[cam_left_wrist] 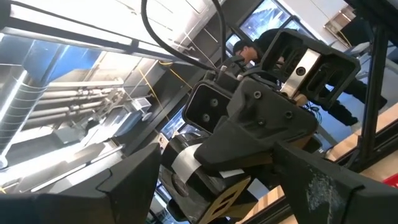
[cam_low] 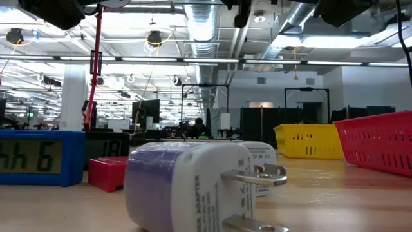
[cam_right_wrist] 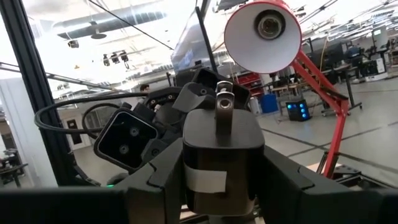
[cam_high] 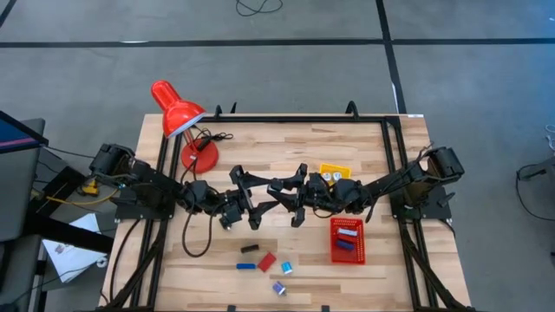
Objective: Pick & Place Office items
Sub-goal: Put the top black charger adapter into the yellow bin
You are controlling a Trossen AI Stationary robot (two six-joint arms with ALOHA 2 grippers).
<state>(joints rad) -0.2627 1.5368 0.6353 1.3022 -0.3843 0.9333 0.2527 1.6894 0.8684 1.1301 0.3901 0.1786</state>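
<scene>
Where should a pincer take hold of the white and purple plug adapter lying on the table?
Probably across the rounded body of the plug adapter, coming from above. It lies on its side with the metal prongs sticking out level, so close on the two broad sides, clear of the prongs.

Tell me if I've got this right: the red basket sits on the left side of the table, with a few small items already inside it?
Not quite. The high view shows the red basket on the table's right side, by the right arm, not the left. It does hold a few small items, as you said.

items (cam_high: 347, 236) in basket (cam_high: 359, 256), lamp (cam_high: 178, 111) far-left
</scene>
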